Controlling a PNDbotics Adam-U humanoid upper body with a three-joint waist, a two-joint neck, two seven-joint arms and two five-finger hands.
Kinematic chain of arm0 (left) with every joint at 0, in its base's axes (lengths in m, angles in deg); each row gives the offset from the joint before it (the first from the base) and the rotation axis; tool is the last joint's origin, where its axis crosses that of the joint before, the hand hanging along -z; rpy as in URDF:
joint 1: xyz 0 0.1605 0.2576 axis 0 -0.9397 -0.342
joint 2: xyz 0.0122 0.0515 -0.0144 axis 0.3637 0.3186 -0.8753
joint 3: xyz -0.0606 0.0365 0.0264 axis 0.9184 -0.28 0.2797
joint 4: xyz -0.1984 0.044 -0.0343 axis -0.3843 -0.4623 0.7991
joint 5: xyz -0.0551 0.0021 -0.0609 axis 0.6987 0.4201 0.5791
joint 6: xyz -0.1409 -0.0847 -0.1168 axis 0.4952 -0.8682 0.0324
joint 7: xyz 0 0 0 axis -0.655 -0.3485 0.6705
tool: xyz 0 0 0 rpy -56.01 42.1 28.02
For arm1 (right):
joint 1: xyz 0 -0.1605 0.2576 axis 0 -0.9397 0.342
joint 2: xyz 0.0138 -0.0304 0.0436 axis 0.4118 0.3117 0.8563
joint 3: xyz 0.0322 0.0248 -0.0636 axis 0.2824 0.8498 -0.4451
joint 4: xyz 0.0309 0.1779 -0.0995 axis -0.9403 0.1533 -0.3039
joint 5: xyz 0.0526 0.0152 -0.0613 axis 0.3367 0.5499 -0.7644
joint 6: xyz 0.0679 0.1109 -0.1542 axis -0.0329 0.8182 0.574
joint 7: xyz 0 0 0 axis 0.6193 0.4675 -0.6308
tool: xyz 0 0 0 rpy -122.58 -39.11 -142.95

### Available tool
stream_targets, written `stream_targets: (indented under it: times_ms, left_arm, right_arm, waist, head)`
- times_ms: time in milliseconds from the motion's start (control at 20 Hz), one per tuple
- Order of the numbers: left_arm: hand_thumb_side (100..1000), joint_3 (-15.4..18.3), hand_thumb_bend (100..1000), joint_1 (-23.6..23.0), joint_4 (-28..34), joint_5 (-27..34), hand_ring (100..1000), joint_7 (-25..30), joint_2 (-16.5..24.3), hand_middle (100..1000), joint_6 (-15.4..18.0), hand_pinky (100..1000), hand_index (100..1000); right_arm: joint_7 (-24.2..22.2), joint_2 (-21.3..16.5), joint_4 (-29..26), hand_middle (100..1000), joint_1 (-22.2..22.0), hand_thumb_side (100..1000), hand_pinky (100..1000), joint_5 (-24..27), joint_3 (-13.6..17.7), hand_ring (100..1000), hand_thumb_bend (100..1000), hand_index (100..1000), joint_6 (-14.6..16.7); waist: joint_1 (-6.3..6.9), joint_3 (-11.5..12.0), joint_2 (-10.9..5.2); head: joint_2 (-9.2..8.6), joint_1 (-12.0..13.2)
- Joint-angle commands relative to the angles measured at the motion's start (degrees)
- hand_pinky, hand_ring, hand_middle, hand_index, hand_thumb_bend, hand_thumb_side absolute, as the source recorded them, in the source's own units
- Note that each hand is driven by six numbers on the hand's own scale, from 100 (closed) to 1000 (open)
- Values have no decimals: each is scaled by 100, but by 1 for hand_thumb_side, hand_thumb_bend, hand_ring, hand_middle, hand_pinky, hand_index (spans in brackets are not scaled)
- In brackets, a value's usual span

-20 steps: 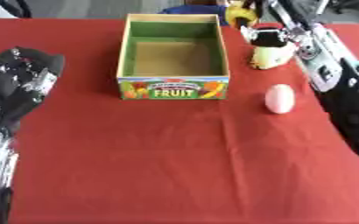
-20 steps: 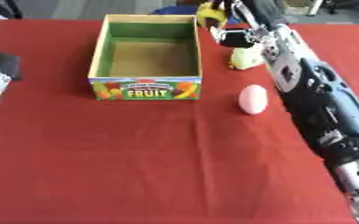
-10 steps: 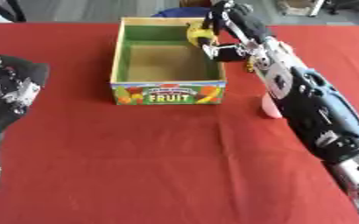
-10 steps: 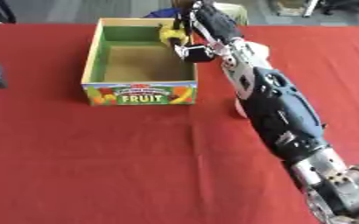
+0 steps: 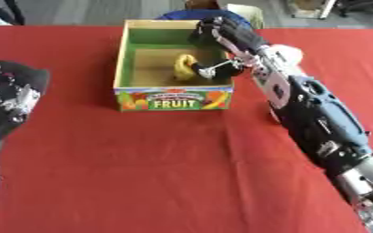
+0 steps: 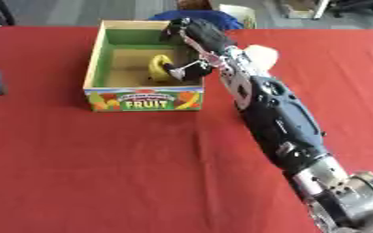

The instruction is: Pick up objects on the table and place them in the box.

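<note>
A yellow roundish toy [image 5: 184, 66] lies on the floor of the open cardboard box [image 5: 173, 98] marked FRUIT. My right hand [image 5: 225, 32] hangs over the box's right wall, fingers spread, with the thumb tip just beside the toy and not curled round it. A pale pink egg-shaped object [image 6: 259, 55] sits on the red cloth to the right of the box, partly hidden behind my right forearm. At the left edge my left hand [image 5: 8, 94] rests open, holding nothing.
The red tablecloth [image 5: 142, 173] covers the whole table. My right forearm [image 5: 317, 118] stretches diagonally from the lower right corner to the box. Something blue and a white object [image 5: 241, 11] show beyond the table's far edge.
My right hand carried the yellow toy from the right of the box leftward over it; the toy now lies inside. The camera view has also shifted.
</note>
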Motion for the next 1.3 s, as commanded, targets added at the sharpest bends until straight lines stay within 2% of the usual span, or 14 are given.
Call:
stream_targets:
  times_ms: [50, 400, 600, 850, 900, 950, 1000, 1150, 1300]
  left_arm:
    - [353, 32, 500, 70, 128, 1, 520, -10, 43, 515, 4, 591, 561]
    - [354, 67, 500, 21, 114, -33, 521, -41, 88, 515, 4, 591, 561]
    - [354, 94, 500, 5, 118, -49, 521, -69, 113, 515, 8, 591, 561]
    - [355, 112, 500, -12, 121, -64, 521, -91, 129, 515, 5, 591, 561]
    - [355, 113, 500, -13, 122, -67, 521, -91, 132, 515, 5, 591, 561]
    - [354, 115, 498, -15, 123, -69, 521, -93, 135, 515, 6, 591, 561]
    - [355, 119, 499, -19, 124, -71, 521, -96, 139, 515, 6, 591, 561]
    - [355, 117, 498, -26, 125, -71, 521, -97, 141, 515, 5, 591, 561]
    - [355, 114, 499, -24, 125, -70, 521, -93, 131, 516, 5, 591, 561]
  right_arm:
    - [-66, -255, -460, 588, 76, 124, 729, 305, -15, 851, 355, 728, -16]
    - [-428, -1063, -1858, 580, -231, 100, 728, 1716, -271, 842, 328, 722, -236]
    - [-786, -1717, -2867, 583, -779, 100, 732, 2554, -338, 849, 310, 729, -362]
    - [-1115, -2293, -3801, 578, -1618, 120, 734, 3108, -291, 865, 290, 732, -540]
    - [-1168, -2359, -3910, 578, -1779, 124, 734, 3163, -278, 867, 288, 731, -572]
    - [-1217, -2410, -3996, 579, -1913, 100, 736, 3203, -270, 874, 351, 731, -596]
    - [-1282, -2452, -4055, 580, -2061, 150, 737, 3227, -277, 879, 243, 733, -606]
    - [-1500, -2492, -4086, 582, -2371, 178, 738, 3264, -322, 890, 244, 734, -605]
    - [-1734, -2415, -3889, 584, -2552, 215, 740, 3238, -423, 905, 233, 733, -592]
  waist:
    - [13, -35, -101]
    - [-30, -190, -125]
    - [-23, -270, -119]
    - [-30, -348, -105]
    - [-29, -360, -102]
    - [-27, -369, -101]
    - [-24, -380, -101]
    - [-18, -396, -103]
    - [-14, -400, -107]
  head:
    - [-35, 35]
    - [-32, 145]
    - [-54, 222]
    - [-54, 246]
    - [-57, 242]
    - [-59, 239]
    - [-63, 232]
    - [-84, 224]
    - [-89, 199]
